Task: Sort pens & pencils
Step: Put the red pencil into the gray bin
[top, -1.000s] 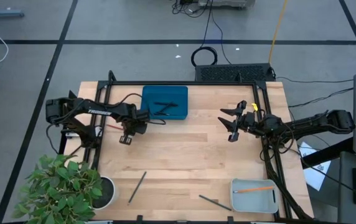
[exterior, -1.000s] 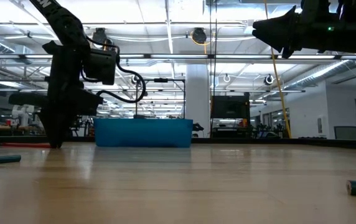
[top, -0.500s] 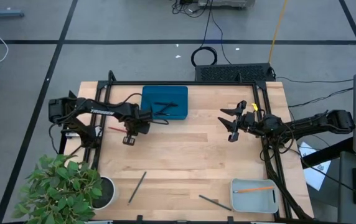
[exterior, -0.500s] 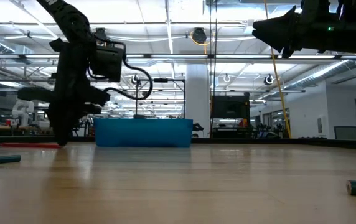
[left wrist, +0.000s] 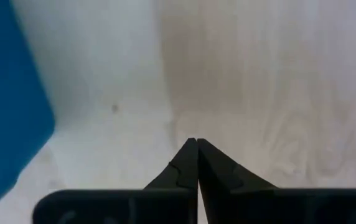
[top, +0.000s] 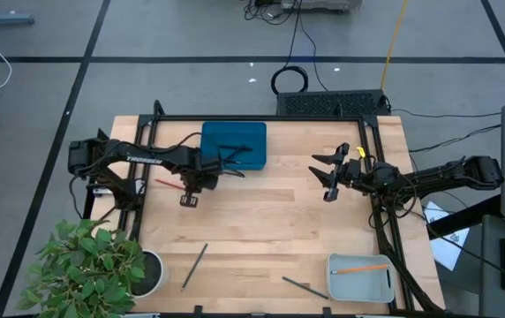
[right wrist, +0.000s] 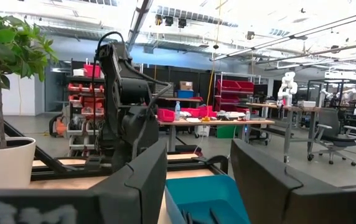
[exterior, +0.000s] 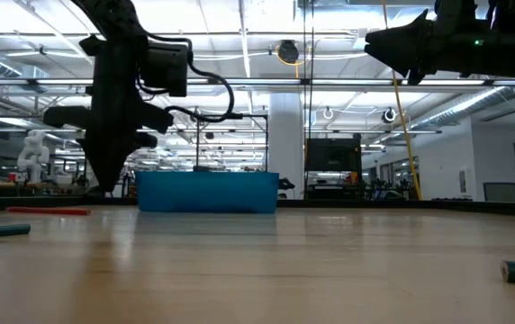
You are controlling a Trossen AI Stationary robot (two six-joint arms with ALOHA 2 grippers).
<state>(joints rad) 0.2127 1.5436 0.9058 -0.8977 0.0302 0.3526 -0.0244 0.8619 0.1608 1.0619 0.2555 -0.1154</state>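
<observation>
High view: two arms over a wooden table. The left gripper, fingers pressed together and empty, hovers beside a blue tray holding black pens, number unclear. The right gripper waits, fingers apart. One red pencil lies near the left gripper, one orange pencil in a grey tray, two dark sticks near the front edge.

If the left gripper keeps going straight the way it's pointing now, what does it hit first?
Probably bare table. The left gripper is shut, empty and aimed down at the wood just in front of the blue tray. The tray's corner sits off to one side of its line, and the red pencil is not in that path.
</observation>
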